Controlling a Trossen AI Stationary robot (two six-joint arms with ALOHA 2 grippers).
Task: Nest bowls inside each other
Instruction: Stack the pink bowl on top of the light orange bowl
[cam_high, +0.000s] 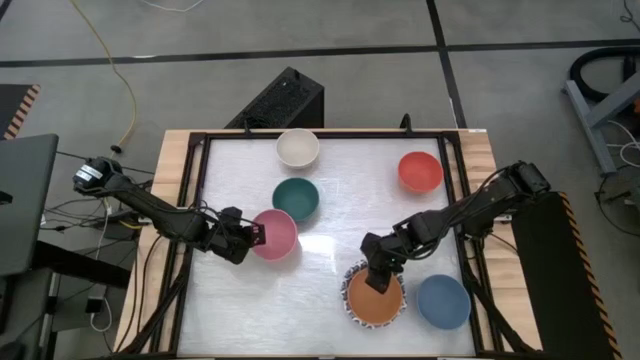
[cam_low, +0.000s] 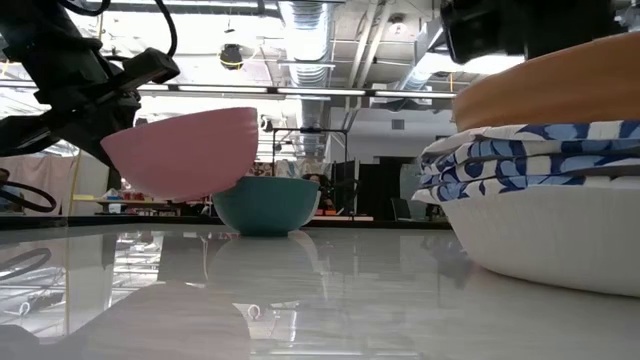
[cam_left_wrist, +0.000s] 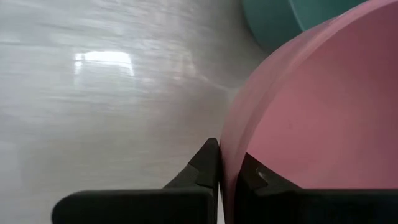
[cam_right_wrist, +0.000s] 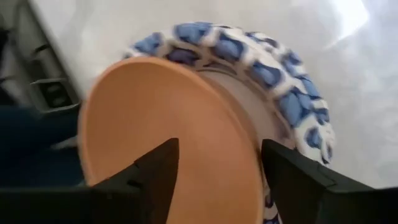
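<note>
Seeing a glossy white table (cam_high: 320, 190) reflecting ceiling lights; our left gripper (cam_left_wrist: 229, 173) is pinching the pink bowl (cam_low: 185, 150) aloft, right gripper (cam_right_wrist: 217, 171) spreading wide over the orange bowl (cam_right_wrist: 168, 137), which is sitting in the patterned stack (cam_low: 530, 160)

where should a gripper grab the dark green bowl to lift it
Take the dark green bowl by its rim, coming from above with one finger inside and one outside. It stands upright and open, and its curved wall offers no flat side grip. The left gripper pinches the pink bowl this way.

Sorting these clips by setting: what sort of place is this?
Likely an industrial lab or workshop: exposed ceiling ducts, concrete floor with taped lines, a yellow cable trailing beside the framed table.
</note>
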